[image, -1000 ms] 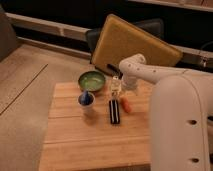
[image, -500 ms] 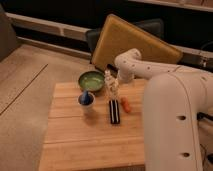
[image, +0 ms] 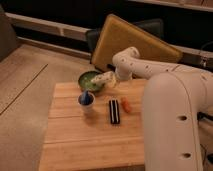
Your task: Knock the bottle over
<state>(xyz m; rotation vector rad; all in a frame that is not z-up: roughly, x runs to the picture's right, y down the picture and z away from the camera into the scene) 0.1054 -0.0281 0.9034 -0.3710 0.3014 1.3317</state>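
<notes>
The bottle (image: 102, 77) is a slim pale whitish-yellow shape. It is tipped nearly flat, pointing left over the right rim of a green bowl (image: 88, 80) at the back of the wooden table (image: 75, 135). My gripper (image: 113, 79) is at the end of the white arm, right against the bottle's right end. I cannot tell whether the bottle rests on the bowl or on the gripper.
A white cup with a blue piece on top (image: 86, 101) stands in front of the bowl. A flat black bar (image: 114, 111) and a small orange object (image: 126, 105) lie to its right. A tan padded chair (image: 131, 42) stands behind the table.
The bottle stood upright next to the gripper a second ago; it now leans nearly flat to the left. The gripper has moved left toward the bowl.
</notes>
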